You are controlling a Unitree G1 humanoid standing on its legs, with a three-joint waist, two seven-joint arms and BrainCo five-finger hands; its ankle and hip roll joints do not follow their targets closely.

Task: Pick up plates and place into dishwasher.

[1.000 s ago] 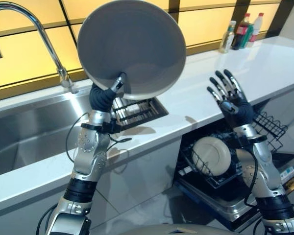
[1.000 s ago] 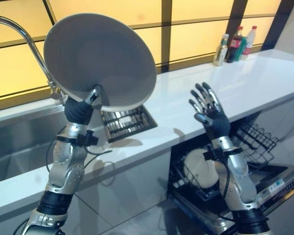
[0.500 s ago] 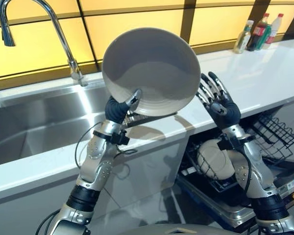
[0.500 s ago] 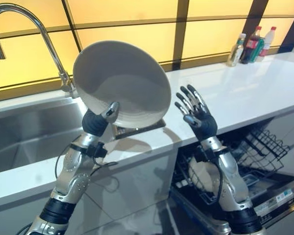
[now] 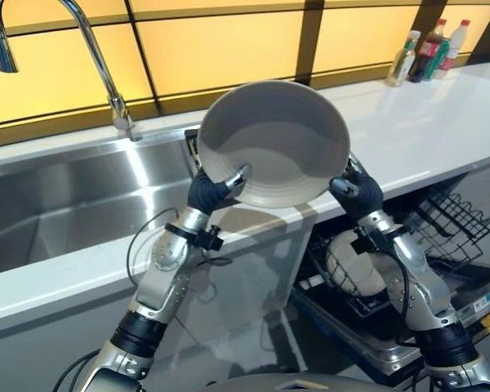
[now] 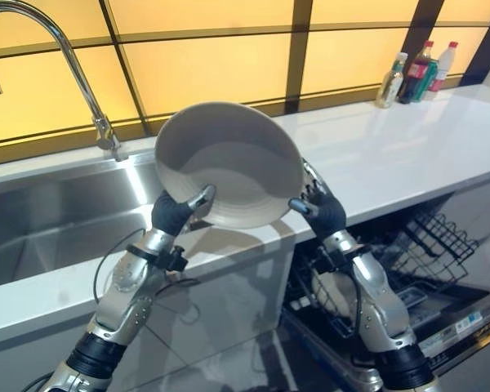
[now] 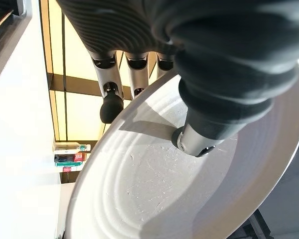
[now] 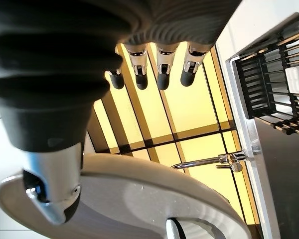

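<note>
A large pale grey plate (image 5: 278,139) is held up on edge above the counter's front edge. My left hand (image 5: 208,192) is shut on its lower left rim, the thumb (image 7: 199,134) on the hollow face and the fingers (image 7: 109,107) behind. My right hand (image 5: 361,192) is at the plate's right rim, thumb (image 8: 50,194) in front of the plate (image 8: 129,209). Its fingers (image 8: 162,74) are straight behind the plate and stand off it. Another white plate (image 5: 351,261) stands in the lower rack of the open dishwasher (image 5: 449,220), below my right arm.
A steel sink (image 5: 65,204) with a tall curved faucet (image 5: 90,41) lies to the left. A dark slatted rack (image 8: 274,84) sits in the white countertop (image 5: 416,122) behind the plate. Bottles (image 5: 429,53) stand at the far right by the window.
The left hand has brought the plate down and to the right. The right hand has come in from open air to the plate's right rim. The camera has shifted too.
</note>
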